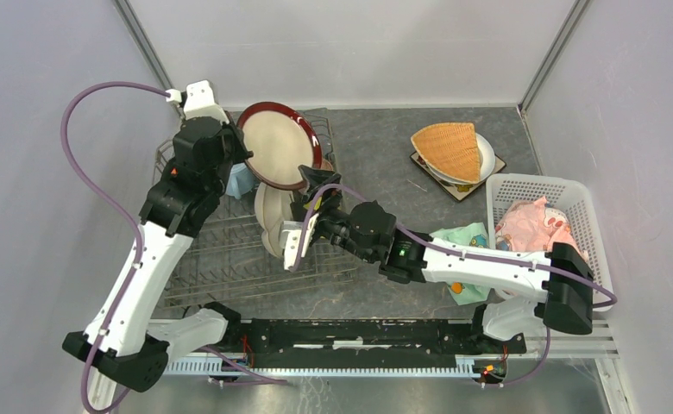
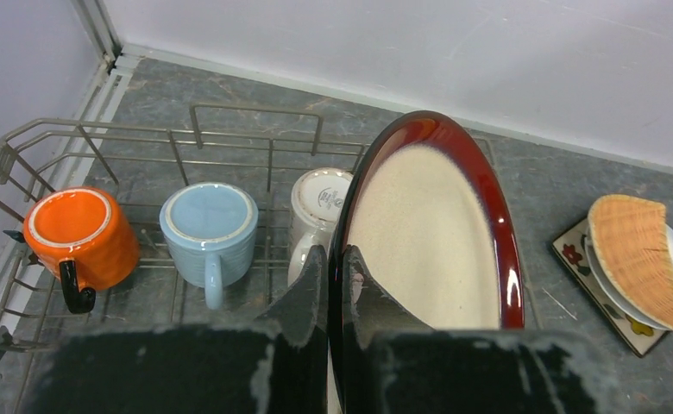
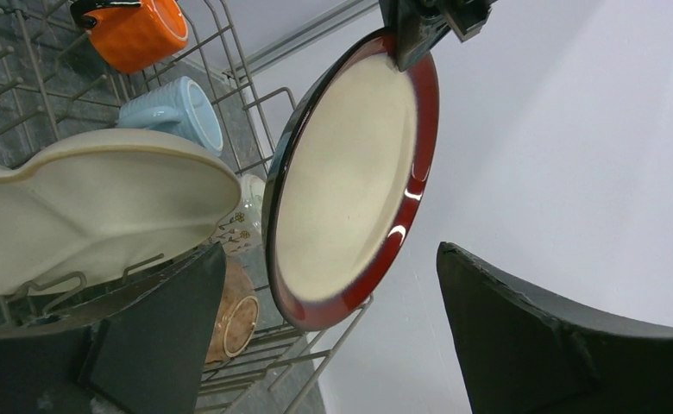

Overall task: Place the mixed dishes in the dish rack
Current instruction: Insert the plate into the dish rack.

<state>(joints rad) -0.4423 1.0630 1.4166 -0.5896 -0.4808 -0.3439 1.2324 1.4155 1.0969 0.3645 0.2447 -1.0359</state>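
Off to the right you've got a white basket [image 1: 579, 191] w/ a pink cloth [image 1: 531, 226] in it. A teal cloth [image 1: 458, 240] lies just left of that, partly under the right arm. Toward the back, a woven plate [image 1: 448, 148] lies on a white plate [image 1: 487, 153] on a patterned tile [image 1: 464, 190], all well apart from the rack [image 1: 221, 267]. Inside the rack, the back row holds an orange mug [image 2: 81, 237], a blue mug [image 2: 209, 228] and a white mug [image 2: 316, 200], the last base-up w/ its maker's stamp showing. A cream section plate [image 3: 91, 207] stands on edge btwn the tines, and a tan bowl [image 3: 234, 315] sits low beside the white mug. Those three crowd the spot right under the red plate [image 1: 279, 145], so mind them. The red plate itself is up on edge, tilted, over the rack's back right part. Its face is speckled cream, ringed by a glossy red rim w/ a dark outer edge. You can't tell whether its lower edge touches the wires. Your left gripper [image 2: 335, 259] is clamped tight on the plate's rim, one finger on each face. Your right gripper [image 3: 330, 250] has its jaws spread wide just below the plate, near the section plate, gripping nothing. In its wrist cam the plate shows btwn the fingers but clear of both.
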